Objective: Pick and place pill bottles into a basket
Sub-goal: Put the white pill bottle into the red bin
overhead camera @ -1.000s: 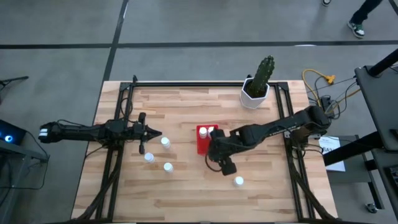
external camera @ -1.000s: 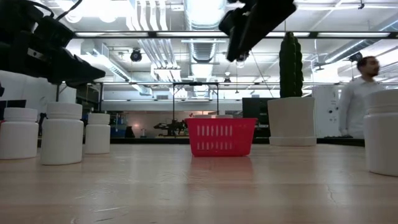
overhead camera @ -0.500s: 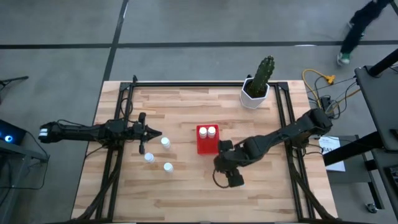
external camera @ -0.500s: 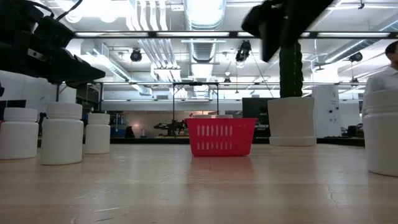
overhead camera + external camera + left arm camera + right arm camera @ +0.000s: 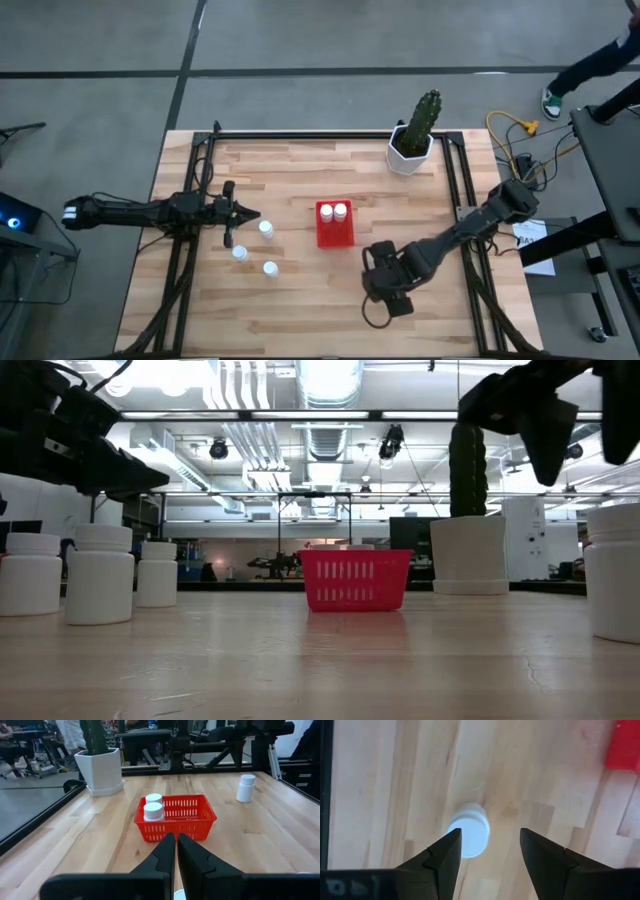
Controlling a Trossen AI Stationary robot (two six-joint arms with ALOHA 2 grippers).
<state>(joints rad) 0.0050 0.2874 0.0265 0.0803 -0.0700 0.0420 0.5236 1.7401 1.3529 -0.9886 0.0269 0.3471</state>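
The right pincer (image 5: 487, 852) hangs spread wide right above a lone pill bottle (image 5: 468, 836), at five o'clock from the basket (image 5: 334, 225), ready to grab it. The left pincer (image 5: 176, 851) waits pinched shut, holding nothing, at nine o'clock on the desk (image 5: 300, 170).

Wooden table (image 5: 300, 170) carries basket (image 5: 334, 232), pill bottles (image 5: 240, 253), cactus pot (image 5: 409, 152)

- Red slotted basket (image 5: 334, 224) at frame centre, holding two upright white pill bottles (image 5: 333, 211).
- Three bottles (image 5: 266, 229) stand left of it.
- One bottle (image 5: 467, 836) stands lower right.
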